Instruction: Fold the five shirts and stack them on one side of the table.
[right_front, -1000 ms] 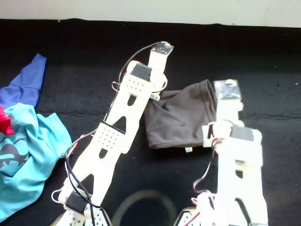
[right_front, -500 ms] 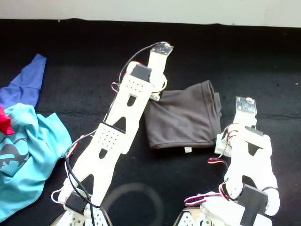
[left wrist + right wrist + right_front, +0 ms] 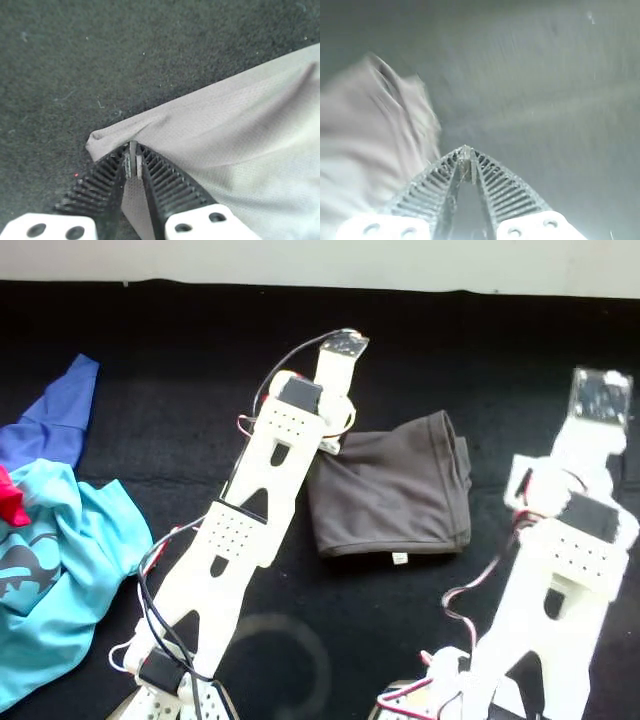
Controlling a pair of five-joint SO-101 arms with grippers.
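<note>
1. Fingers (image 3: 160, 175) of the left gripper (image 3: 132, 162) pinch a corner of the grey shirt (image 3: 390, 495). The right gripper (image 3: 465, 167) is closed on nothing, over the black worktop (image 3: 180, 350) to the shirt's right.
2. The pinched corner should probably be kept low and steady so the fold stays square.
3. Turquoise and blue shirts (image 3: 60, 540) lie heaped, unfolded, at the left edge.
4. Mid-worktop, the grey shirt is folded to a rough rectangle, a small white tag (image 3: 399, 558) peeping from its near edge.

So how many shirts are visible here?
4: a folded grey shirt mid-table; a turquoise shirt, a blue shirt and a red garment piled at the left edge. A fifth may be hidden.
</note>
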